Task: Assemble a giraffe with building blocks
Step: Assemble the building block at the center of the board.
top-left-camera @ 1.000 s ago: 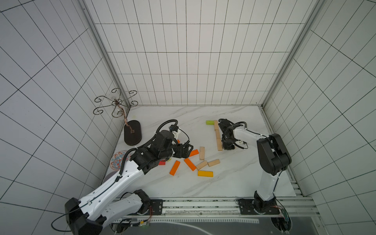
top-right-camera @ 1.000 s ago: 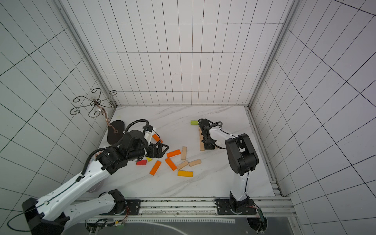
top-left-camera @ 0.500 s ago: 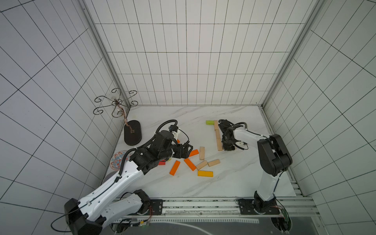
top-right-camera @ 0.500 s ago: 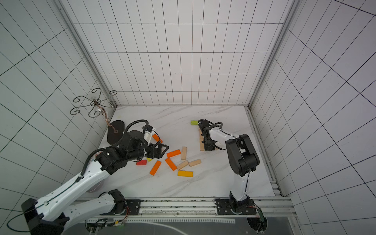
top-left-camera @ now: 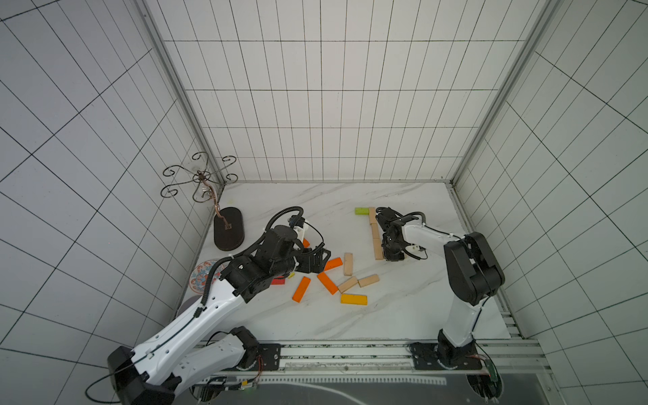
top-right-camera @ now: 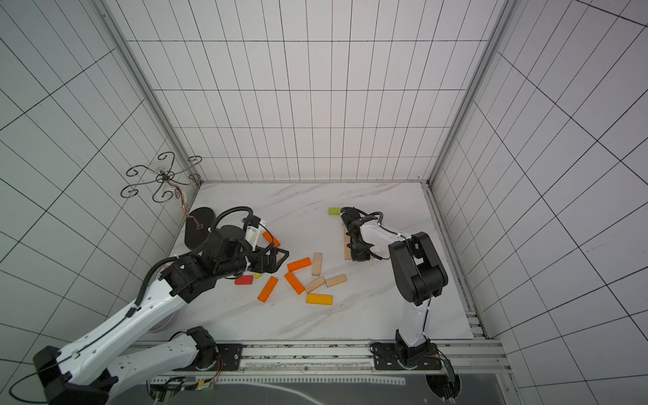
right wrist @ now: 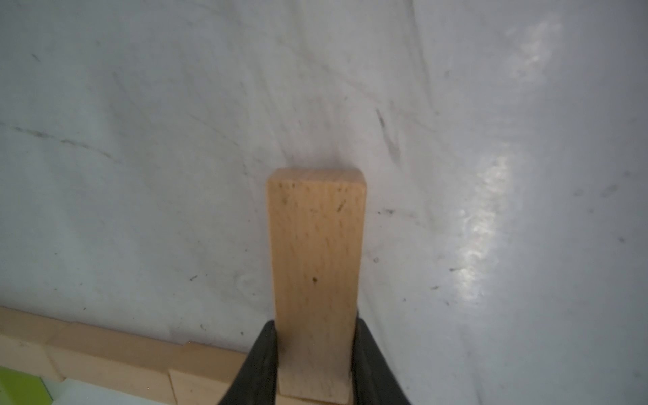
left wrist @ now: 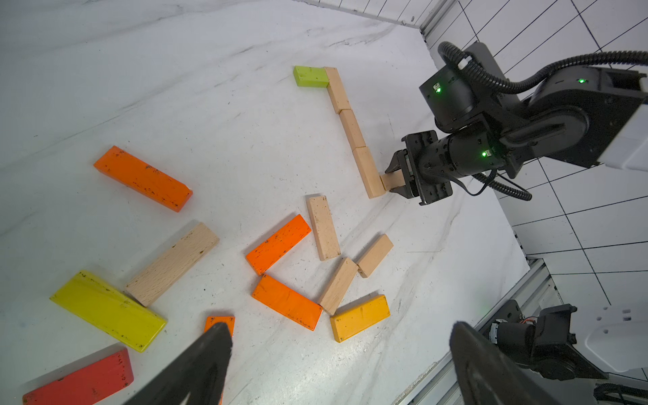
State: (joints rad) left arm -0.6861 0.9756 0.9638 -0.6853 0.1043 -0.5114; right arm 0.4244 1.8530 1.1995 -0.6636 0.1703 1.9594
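Observation:
A row of pale wooden building blocks point(top-left-camera: 374, 235) lies end to end on the marble table, with a lime green block point(top-left-camera: 361, 210) at its far end. My right gripper point(right wrist: 316, 326) is shut on another pale block point(right wrist: 316, 263), which lies flat on the table with its end against the row's near end point(left wrist: 375, 186). Loose orange point(top-left-camera: 301, 289), yellow-orange point(top-left-camera: 353, 299), pale point(top-left-camera: 348, 263) and red point(top-right-camera: 243, 279) blocks lie scattered mid-table. My left gripper point(left wrist: 340, 328) hovers open over them, with nothing between its fingers.
A dark oval stand base point(top-left-camera: 228, 233) with a curled wire top point(top-left-camera: 198, 175) stands at the back left. A round patterned plate point(top-left-camera: 203, 278) lies partly under my left arm. Tiled walls close three sides, and a metal rail point(top-left-camera: 350, 350) runs along the front.

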